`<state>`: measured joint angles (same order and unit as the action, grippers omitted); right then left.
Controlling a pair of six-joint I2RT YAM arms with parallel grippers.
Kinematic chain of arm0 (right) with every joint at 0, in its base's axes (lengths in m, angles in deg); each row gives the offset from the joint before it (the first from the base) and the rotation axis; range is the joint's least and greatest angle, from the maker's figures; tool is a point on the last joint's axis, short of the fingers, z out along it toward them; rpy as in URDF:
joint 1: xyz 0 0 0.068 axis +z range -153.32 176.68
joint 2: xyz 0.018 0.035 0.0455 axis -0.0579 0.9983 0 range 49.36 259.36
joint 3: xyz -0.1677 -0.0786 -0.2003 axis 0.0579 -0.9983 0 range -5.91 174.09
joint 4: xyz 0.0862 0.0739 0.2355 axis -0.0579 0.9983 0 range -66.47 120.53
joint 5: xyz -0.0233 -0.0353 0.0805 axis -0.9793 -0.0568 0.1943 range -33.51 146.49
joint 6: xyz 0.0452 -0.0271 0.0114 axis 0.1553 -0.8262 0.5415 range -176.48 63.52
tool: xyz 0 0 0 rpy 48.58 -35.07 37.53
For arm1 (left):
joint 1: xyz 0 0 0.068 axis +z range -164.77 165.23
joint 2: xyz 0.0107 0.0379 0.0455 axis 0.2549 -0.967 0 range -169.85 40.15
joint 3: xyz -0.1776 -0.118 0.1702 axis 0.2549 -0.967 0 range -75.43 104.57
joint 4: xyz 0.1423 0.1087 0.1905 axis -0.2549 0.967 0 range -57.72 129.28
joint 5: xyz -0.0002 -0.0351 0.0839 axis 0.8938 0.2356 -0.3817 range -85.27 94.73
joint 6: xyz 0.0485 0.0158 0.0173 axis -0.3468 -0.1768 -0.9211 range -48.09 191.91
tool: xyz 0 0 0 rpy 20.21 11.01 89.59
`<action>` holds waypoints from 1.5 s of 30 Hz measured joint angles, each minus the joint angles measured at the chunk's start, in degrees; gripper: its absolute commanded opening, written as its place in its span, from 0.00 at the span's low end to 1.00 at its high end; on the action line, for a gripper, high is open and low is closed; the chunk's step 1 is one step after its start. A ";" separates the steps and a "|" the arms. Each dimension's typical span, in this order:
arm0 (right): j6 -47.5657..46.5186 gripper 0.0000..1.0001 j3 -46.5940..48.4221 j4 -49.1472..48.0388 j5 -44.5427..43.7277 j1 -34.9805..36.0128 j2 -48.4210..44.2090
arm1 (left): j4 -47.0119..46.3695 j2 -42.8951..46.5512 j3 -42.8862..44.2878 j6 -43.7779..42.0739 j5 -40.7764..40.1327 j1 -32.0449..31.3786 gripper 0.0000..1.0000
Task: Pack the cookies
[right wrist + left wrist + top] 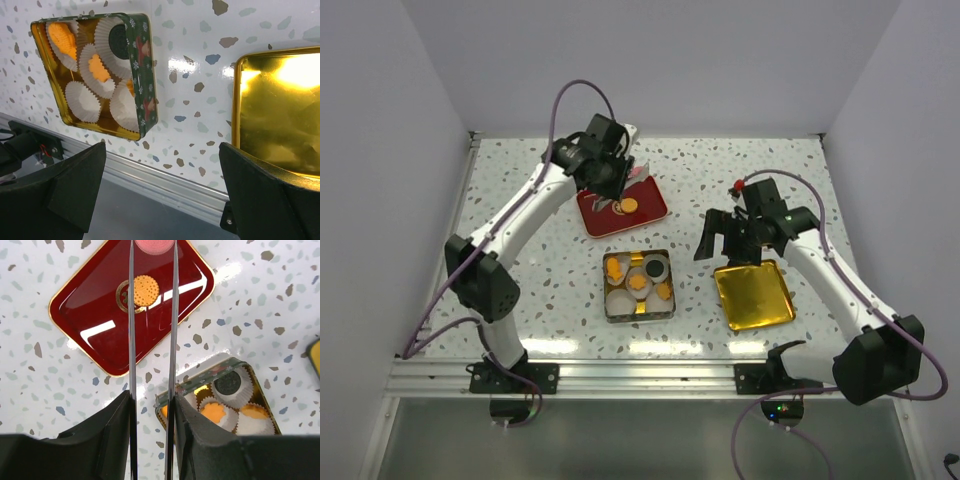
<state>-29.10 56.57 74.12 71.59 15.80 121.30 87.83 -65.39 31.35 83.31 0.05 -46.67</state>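
A pink cookie (pixel 155 245) sits between the tips of the metal tongs in my left gripper, over the far edge of the red tray (pixel 605 222). One round orange cookie (pixel 146 290) lies on that tray (pixel 90 320). The square tin (pixel 607 290) holds white paper cups with orange cookies (pixel 638 283) and a dark cookie (pixel 655 268); these also show in the right wrist view (pixel 98 69). My right gripper (pixel 728 240) is wide open and empty, above the table between the tin (pixel 142 65) and the gold lid (pixel 280 115).
The gold lid (pixel 753 295) lies open side up to the right of the tin. A metal rail (pixel 165 175) runs along the table's near edge. White walls enclose the table on three sides.
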 measured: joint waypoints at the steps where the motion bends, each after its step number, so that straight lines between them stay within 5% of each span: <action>1: -0.02 0.99 0.28 0.04 -0.02 0.00 0.00 | -0.13 2.03 -0.63 0.00 0.00 0.00 0.34; 6: -0.02 0.99 1.81 0.13 -0.17 0.00 0.00 | -0.07 12.96 -6.49 0.15 0.68 0.00 0.34; 13: -0.02 0.99 3.52 0.33 -0.22 -0.02 0.00 | -0.39 29.70 -25.27 1.97 3.89 0.00 0.34; 25: 0.76 0.99 2.71 -0.66 -0.70 -0.02 -0.50 | 1.18 48.04 -45.55 7.76 10.16 -0.55 0.32; 45: 2.12 0.99 -1.22 -1.79 -0.63 -0.02 -1.09 | 5.86 57.55 -52.37 14.86 14.88 -11.30 0.30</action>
<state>-26.98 55.35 72.32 70.95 15.78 120.21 93.69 -7.84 -21.02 98.17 14.93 -57.97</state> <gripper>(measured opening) 0.986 0.401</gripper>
